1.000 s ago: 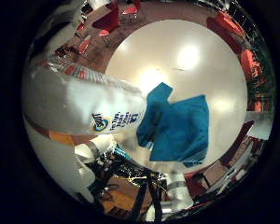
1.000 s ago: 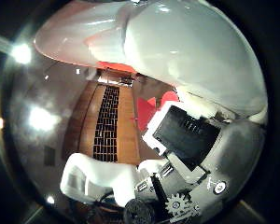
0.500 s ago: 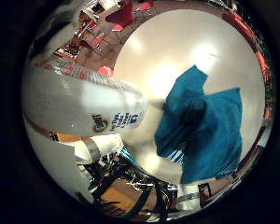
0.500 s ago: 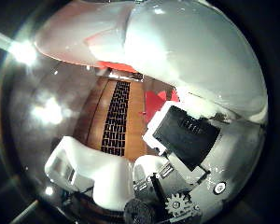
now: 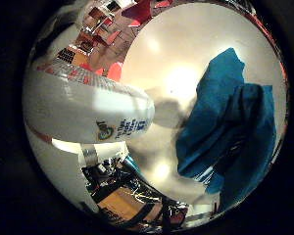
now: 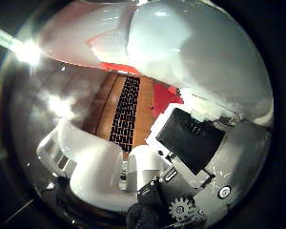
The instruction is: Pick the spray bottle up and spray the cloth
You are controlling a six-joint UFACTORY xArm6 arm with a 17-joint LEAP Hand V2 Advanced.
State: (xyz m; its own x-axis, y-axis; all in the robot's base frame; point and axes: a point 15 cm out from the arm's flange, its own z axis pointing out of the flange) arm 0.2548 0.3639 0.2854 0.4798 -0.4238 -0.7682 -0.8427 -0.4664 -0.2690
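A white spray bottle [image 5: 73, 108] with a printed label lies close against my palm and fills much of the little finger side view. In the thumb side view its white body [image 6: 191, 48] fills the area near the palm. My right hand [image 6: 153, 172] is shut on the bottle, with white and black fingers [image 6: 86, 172] curled round it. A blue cloth [image 5: 230, 117] lies crumpled on the white round table [image 5: 167, 59], a short way beyond the bottle's end.
Red chairs [image 5: 113, 15] stand around the table's far side. The thumb side view shows a wooden floor with a black grated strip [image 6: 129, 110] and a red patch [image 6: 164, 95] beside it. Ceiling lights reflect on the table top.
The views have shifted, and the cloth now looks larger and nearer, so the hand with the bottle has moved closer to it. In the thumb side view a white finger reaches further in.
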